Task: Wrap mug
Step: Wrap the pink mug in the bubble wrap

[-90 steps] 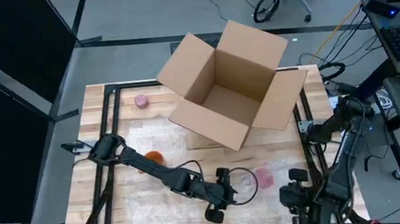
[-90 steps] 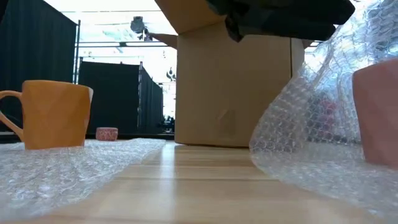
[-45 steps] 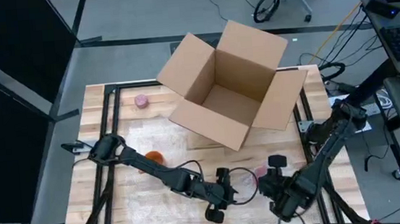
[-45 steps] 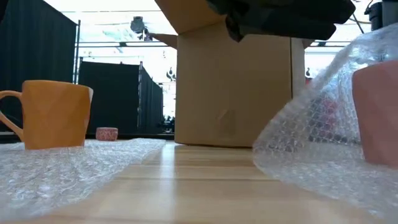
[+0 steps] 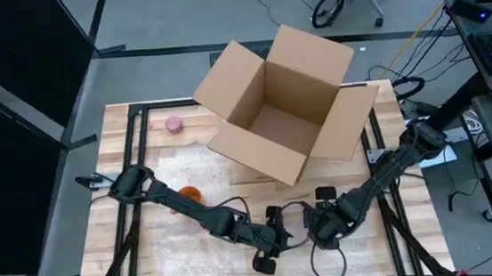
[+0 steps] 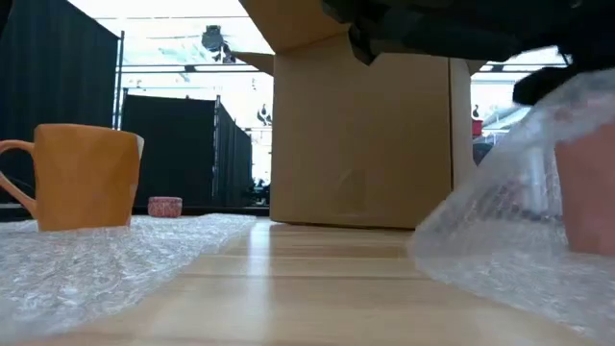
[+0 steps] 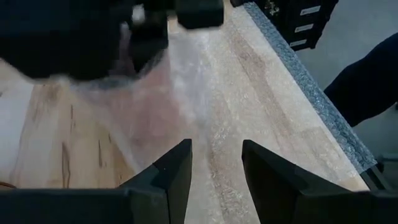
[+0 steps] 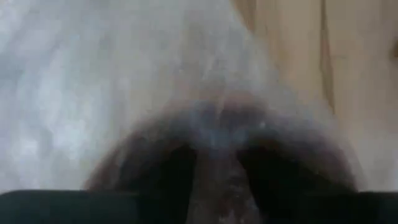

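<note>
Right gripper (image 5: 318, 228) sits near the table's (image 5: 167, 252) front edge over the bubble wrap (image 6: 500, 231) covering the pink mug (image 6: 588, 187), finger state indeterminable; left gripper (image 7: 214, 168), fingers apart, waits alongside, hovering above the sheet

Mug (image 6: 82, 176): orange. Second mug (image 6: 588, 183): pink, behind clear bubble wrap (image 6: 500, 240) with a dotted bubble pattern. Box (image 5: 281, 104): plain tan cardboard. Table (image 5: 184, 251): pale wood, streaked grain. Arms: black.
</note>
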Controlling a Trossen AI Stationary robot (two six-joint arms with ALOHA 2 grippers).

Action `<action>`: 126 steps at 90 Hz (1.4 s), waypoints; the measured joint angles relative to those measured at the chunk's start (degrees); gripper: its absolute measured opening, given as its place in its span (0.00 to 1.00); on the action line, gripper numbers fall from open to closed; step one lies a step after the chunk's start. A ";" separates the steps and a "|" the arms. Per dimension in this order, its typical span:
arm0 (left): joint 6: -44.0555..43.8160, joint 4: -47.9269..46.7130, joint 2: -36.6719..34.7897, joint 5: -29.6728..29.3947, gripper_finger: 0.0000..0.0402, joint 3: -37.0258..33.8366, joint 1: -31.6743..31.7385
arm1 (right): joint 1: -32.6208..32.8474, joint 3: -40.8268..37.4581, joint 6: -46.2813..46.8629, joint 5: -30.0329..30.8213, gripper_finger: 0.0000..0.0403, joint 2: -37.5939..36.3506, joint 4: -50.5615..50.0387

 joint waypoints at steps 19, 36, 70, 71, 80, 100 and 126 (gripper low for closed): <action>0.00 0.96 0.00 0.00 0.33 0.00 -0.02 | -1.74 -1.70 -1.25 -2.38 0.31 -1.01 2.44; -0.02 1.46 0.36 -0.02 0.33 0.00 0.14 | -2.02 0.29 -0.67 -2.40 0.32 -4.67 1.41; 9.79 10.13 2.99 -3.78 0.33 -0.04 2.27 | -1.53 0.68 1.77 -2.06 0.40 -6.46 1.78; 10.19 10.13 2.99 -3.83 0.33 -0.04 2.40 | -1.53 0.68 1.77 -2.05 0.40 -6.46 1.83; 13.29 10.94 3.04 -3.89 0.33 -0.04 3.70 | -1.52 0.71 1.77 -2.04 0.44 -6.46 2.04; 20.03 13.47 3.04 -0.15 0.33 -0.04 6.59 | -1.51 0.72 1.61 -2.07 0.50 -6.48 2.05; 31.52 14.52 5.40 6.89 0.33 -0.04 7.61 | -1.51 0.77 1.00 -2.07 0.50 -6.50 2.12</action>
